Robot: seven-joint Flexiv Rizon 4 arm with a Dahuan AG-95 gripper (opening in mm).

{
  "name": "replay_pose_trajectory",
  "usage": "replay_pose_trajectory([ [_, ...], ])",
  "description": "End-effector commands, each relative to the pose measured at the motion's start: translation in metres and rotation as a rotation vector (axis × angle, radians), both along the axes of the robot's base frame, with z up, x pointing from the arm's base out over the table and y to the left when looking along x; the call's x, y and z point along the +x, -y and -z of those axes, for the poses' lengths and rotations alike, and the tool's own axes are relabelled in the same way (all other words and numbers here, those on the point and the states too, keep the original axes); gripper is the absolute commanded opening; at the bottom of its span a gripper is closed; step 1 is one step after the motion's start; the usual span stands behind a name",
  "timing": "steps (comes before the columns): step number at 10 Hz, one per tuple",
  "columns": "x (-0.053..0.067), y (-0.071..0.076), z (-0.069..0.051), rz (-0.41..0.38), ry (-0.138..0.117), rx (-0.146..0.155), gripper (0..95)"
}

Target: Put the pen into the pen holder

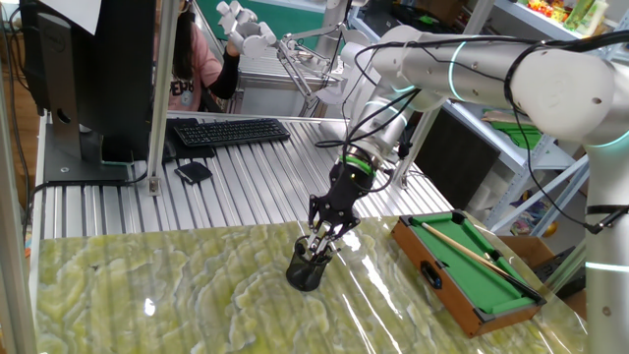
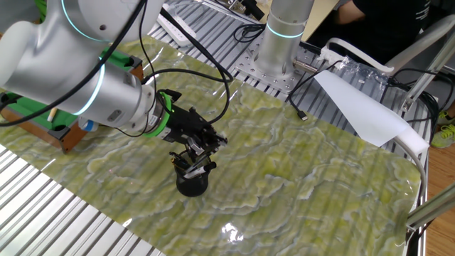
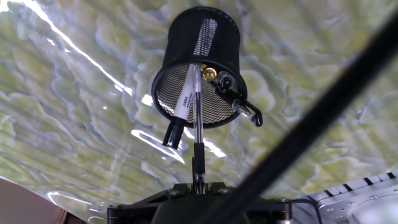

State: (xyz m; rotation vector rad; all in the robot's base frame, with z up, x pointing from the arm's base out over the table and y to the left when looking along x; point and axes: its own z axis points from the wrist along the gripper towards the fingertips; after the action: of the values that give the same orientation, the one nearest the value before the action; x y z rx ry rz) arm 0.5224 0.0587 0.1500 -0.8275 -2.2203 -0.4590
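The gripper [image 1: 322, 242] hangs tilted just above the pen holder [image 1: 306, 270], which stands on the green marbled surface [image 1: 147, 285]. In the hand view the fingers [image 3: 198, 185] are almost pressed together and pinch the rear end of the pen [image 3: 197, 118] — its front part already reaches inside the black mesh cup, beside other pens. A toy pool table [image 1: 472, 267] lies near, to one side of the cup, with a wooden cue on its felt.

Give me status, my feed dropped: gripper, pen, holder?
Gripper shut on pen. Pen tip inside pen holder, not released. Other pens already in the cup; nothing blocking.
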Motion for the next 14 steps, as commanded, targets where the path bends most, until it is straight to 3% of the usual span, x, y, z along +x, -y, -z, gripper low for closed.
replay_pose_trajectory([
  [1,0.0,0.0,0.0,0.001,0.001,-0.002,19.0],
  [7,-0.001,0.0,-0.001,0.011,-0.009,-0.009,19.0],
  [9,-0.006,0.003,-0.01,0.027,-0.024,-0.003,19.0],
  [11,-0.011,0.008,-0.021,0.02,-0.015,-0.01,19.0],
  [12,-0.014,0.01,-0.026,0.017,-0.012,-0.01,0.0],
  [14,-0.021,0.015,-0.038,0.019,0.0,-0.02,0.0],
])
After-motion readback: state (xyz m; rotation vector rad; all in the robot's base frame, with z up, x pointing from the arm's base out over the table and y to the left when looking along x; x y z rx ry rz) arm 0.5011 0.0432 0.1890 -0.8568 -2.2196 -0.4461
